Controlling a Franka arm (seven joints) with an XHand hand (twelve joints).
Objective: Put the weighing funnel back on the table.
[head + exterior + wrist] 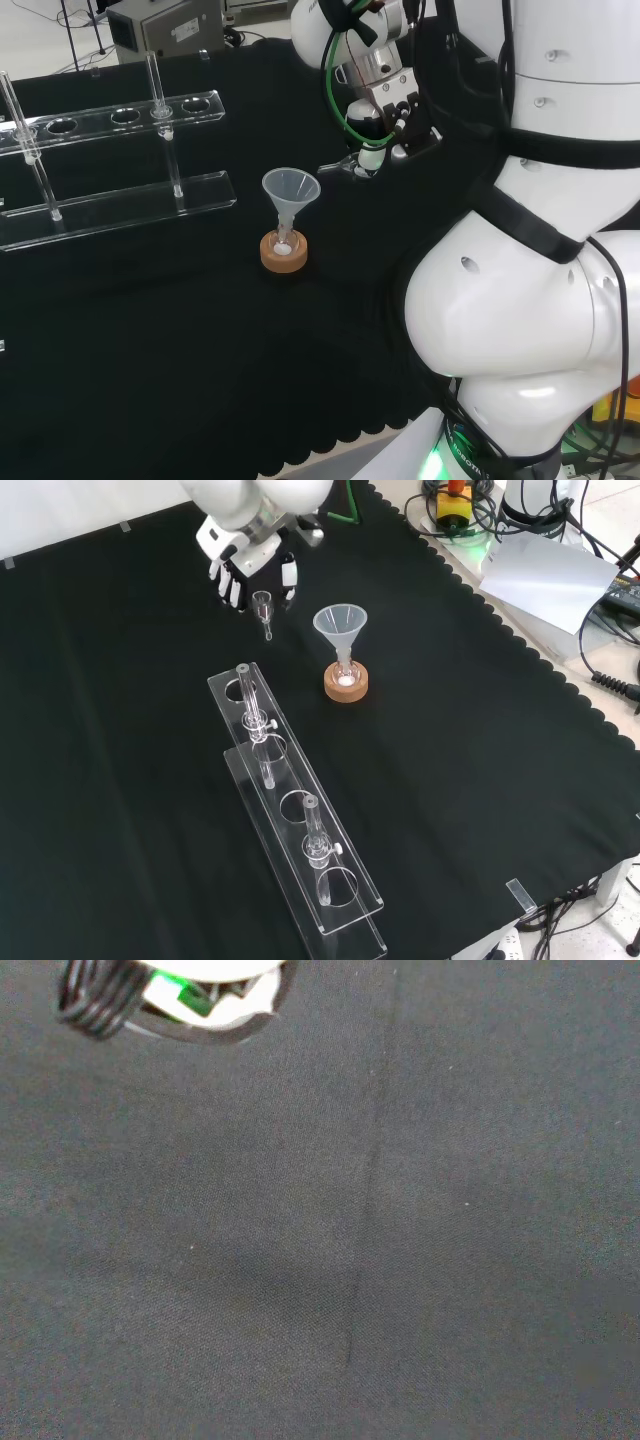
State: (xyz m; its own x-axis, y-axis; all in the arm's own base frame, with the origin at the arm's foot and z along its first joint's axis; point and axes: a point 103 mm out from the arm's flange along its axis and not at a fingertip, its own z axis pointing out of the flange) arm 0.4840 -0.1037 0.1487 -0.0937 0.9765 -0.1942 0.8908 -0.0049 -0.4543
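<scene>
"Fingers point(231, 584) curled down, see? They pinch the weighing funnel point(264, 608) between them."

"So the hand point(250, 562) has it. Where over the bench?"

"Near the edge on the arm's side, about midway along it, with the stem pointing away from the arm. Whether it touches the black cloth point(120, 730), I can't tell."

"And the funnel point(340, 624)?"

"Just beside it, nearer the bench's middle, upright in its small flask on the cork ring point(347, 688). The clear rack point(300, 820) with its tubes runs from there toward the opposite edge."
</scene>
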